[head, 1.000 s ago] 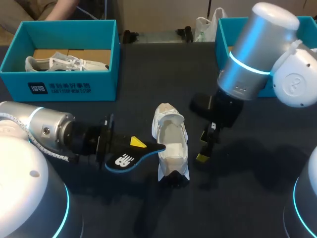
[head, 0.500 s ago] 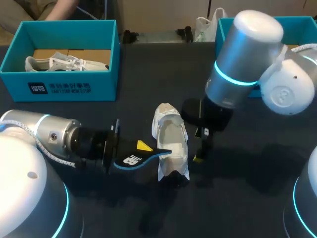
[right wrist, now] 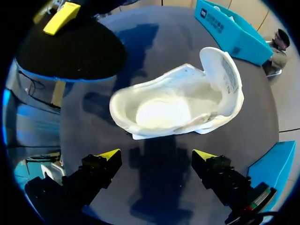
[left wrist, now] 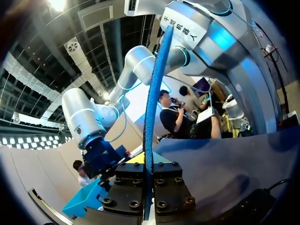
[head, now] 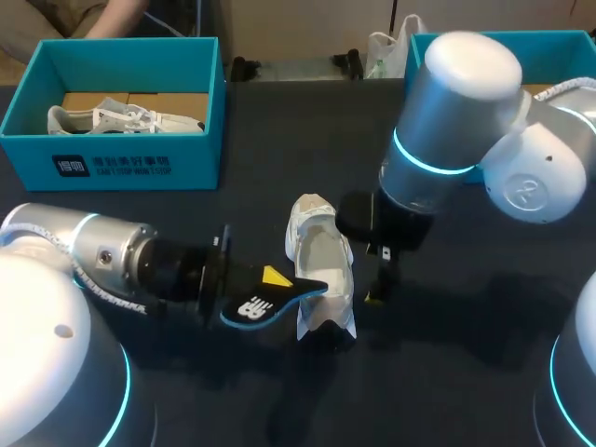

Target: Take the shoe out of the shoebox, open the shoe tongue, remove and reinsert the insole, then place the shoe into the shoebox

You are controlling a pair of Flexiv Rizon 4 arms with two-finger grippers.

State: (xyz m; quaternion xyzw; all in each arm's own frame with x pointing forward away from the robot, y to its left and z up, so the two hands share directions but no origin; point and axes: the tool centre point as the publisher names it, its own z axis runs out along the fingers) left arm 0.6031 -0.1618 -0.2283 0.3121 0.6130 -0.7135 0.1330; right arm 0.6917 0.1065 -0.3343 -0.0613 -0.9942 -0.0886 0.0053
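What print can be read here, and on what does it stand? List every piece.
On the shoebox front wall: dark two-line print, too blurred to read.
On the insole: white logo, reading NB.
On the shoe tongue, inside: grey print, too small to read.
Nothing else can be quoted.

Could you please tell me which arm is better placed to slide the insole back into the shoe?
Left. The left tool is shut on the insole, whose tip lies at the opening of the shoe. The right tool is open and empty, hovering beside the shoe; it might only steady it.
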